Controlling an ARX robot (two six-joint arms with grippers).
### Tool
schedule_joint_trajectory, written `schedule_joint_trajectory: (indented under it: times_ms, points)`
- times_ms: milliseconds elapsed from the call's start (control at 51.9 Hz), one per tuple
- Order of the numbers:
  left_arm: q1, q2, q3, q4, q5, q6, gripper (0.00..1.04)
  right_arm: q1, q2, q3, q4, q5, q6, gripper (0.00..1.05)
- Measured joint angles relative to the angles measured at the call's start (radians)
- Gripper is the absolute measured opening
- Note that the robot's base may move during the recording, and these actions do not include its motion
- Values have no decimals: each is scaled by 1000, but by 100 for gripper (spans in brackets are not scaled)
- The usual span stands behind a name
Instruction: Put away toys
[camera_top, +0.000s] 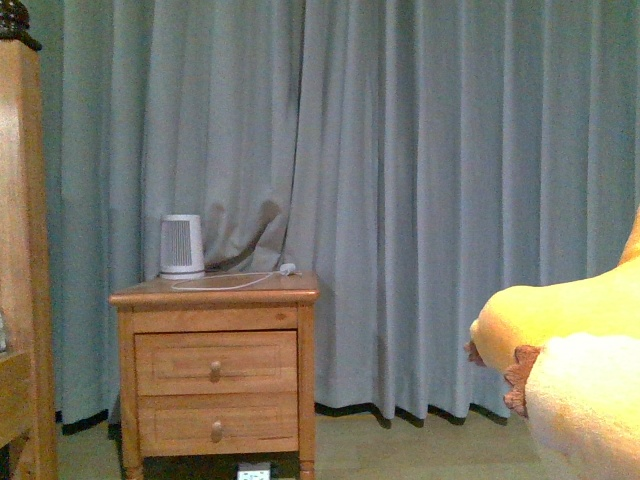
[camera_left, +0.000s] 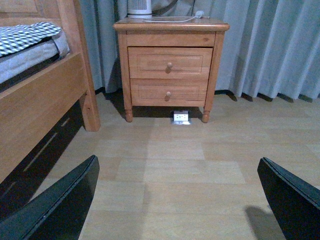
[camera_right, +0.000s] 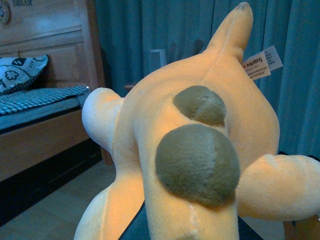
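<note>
A home bedroom: wooden bed (camera_left: 40, 95), nightstand (camera_top: 215, 360), long curtains (camera_top: 450, 200)

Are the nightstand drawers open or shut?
Shut. The upper drawer and lower drawer both sit flush in the nightstand frame; no gap shows.

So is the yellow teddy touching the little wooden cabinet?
Apart. The front view shows the plush toy at the right edge and the nightstand on the left, with a wide stretch of curtain between them.
</note>
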Motion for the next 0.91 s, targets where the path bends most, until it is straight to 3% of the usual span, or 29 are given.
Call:
schedule_joint_trajectory:
  times_ms: [905]
  points:
    - [0,0,0,0,0,0,98,0,0,0,0,0,0,7]
